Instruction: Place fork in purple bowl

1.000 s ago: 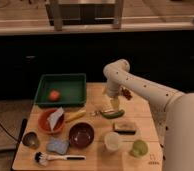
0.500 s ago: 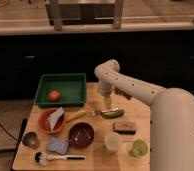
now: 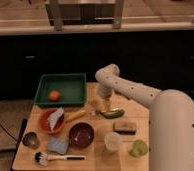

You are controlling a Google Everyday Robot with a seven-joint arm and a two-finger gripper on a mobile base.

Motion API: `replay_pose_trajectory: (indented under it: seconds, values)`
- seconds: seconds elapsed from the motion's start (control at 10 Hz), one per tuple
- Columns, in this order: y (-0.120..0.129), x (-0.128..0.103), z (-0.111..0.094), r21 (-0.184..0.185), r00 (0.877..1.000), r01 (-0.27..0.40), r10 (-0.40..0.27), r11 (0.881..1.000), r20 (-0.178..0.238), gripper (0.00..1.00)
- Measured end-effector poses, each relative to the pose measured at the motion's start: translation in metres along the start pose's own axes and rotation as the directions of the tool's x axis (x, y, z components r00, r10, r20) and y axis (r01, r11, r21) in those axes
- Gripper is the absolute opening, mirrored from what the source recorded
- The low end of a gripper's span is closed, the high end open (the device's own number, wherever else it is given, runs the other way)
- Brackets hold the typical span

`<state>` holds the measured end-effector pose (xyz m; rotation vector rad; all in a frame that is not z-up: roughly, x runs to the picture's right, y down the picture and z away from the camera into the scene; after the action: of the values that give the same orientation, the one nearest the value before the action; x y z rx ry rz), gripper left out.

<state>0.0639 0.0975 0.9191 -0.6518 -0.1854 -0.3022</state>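
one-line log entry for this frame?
gripper: above table, by green vegetable | fork: on table, ungrasped | purple bowl: no fork inside

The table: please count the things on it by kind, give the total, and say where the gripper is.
Bowls: 2, purple bowl, orange bowl
Cups: 3, metal cup, white cup, green cup
Trays: 1, green tray
Food: 2, orange fruit, green vegetable
Cleaning: 3, brush, two sponges
Utensils: 1, fork
Other: 3, yellow item, white cloth, dark red item
Total: 15
The gripper hangs above the green vegetable.

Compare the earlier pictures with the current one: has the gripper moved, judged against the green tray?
Yes. The gripper has shifted left, toward the green tray, and now hangs above the table just left of the green vegetable.
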Motion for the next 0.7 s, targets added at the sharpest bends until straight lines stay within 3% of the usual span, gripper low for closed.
replay_pose_trajectory:
  seconds: [0.7]
  values:
    - [0.000, 0.015, 0.015, 0.008, 0.999, -0.029, 0.029, 1.000, 0.024, 0.80]
